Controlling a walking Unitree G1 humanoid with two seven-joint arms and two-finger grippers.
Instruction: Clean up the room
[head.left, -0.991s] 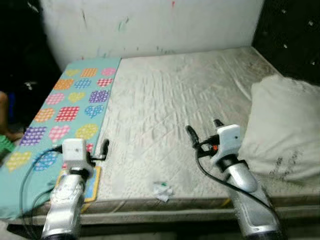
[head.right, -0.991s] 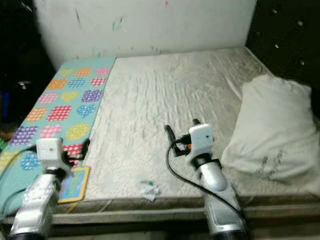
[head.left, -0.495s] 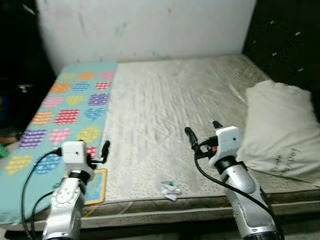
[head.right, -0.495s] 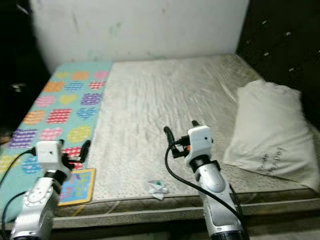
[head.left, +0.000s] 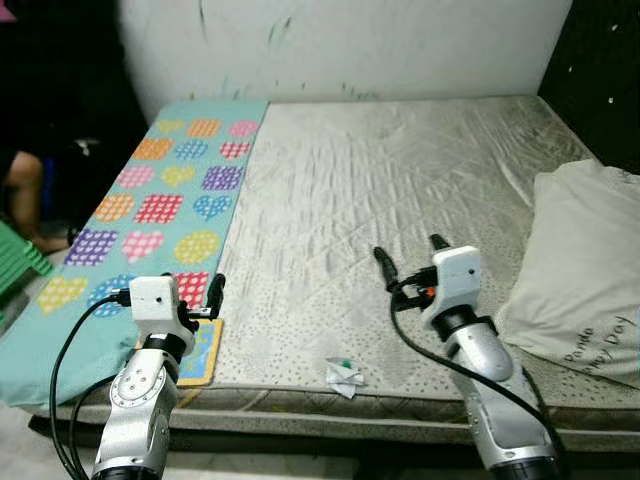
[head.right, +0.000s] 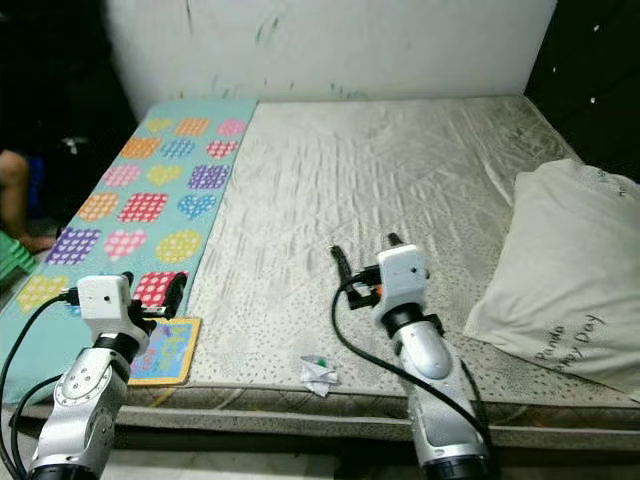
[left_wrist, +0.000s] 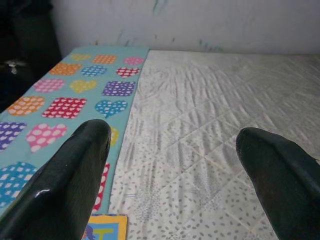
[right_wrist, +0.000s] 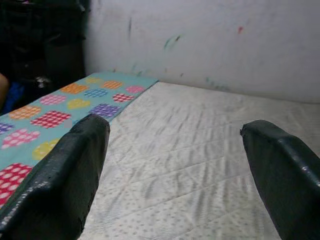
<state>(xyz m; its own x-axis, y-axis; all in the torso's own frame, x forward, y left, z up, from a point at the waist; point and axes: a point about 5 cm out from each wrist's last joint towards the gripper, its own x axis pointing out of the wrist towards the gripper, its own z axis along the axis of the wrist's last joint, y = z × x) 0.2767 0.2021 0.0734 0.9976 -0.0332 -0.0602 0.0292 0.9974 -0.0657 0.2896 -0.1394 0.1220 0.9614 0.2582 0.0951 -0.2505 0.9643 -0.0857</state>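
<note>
A crumpled wrapper lies at the mattress's front edge, between my arms. My left gripper and right gripper hover spread wide, holding nothing. The scrap looks feather-light, soft and crushable; I judge a gentle pinch on its raised folds best

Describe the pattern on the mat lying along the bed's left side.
The mat is teal with multicoloured polka-dotted hearts, clearest in the left eye view.
</note>
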